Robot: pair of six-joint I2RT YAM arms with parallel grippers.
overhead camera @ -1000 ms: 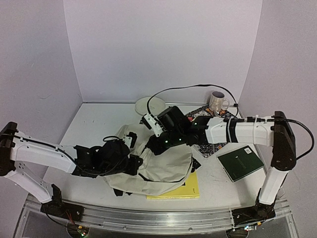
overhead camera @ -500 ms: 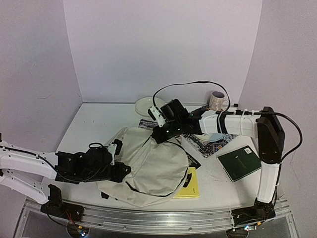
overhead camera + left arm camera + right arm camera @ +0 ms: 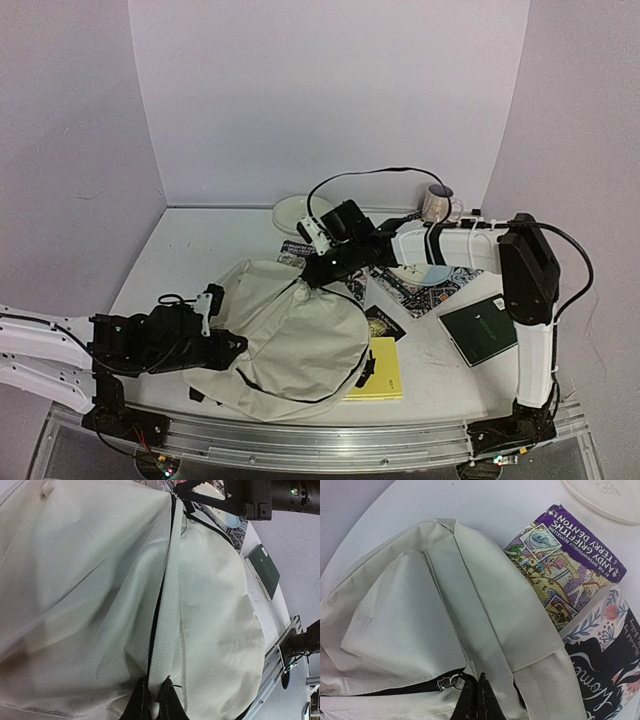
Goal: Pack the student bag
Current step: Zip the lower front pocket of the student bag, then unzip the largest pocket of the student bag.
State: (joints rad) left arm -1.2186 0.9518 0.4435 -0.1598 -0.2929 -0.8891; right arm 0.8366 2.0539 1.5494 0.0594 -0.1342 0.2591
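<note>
The student bag, a large cream backpack with black zipper lines, lies stretched across the table's near left. My left gripper is shut on a fold of its cloth at the lower left end. In the left wrist view the black fingertips pinch a ridge of bag fabric beside a zipper line. My right gripper is shut on the bag's top end. In the right wrist view it bites the bag right beside the metal zipper slider; the zipper there looks closed.
A purple book and a black floral book lie beside the bag's top. A yellow book pokes out under its right edge. A green book, patterned placemat, mug and plate sit right and behind.
My left gripper has pulled back to the left with the bag's end. The right gripper has stayed about where it was with the top end. The bag now lies farther left, uncovering books.
</note>
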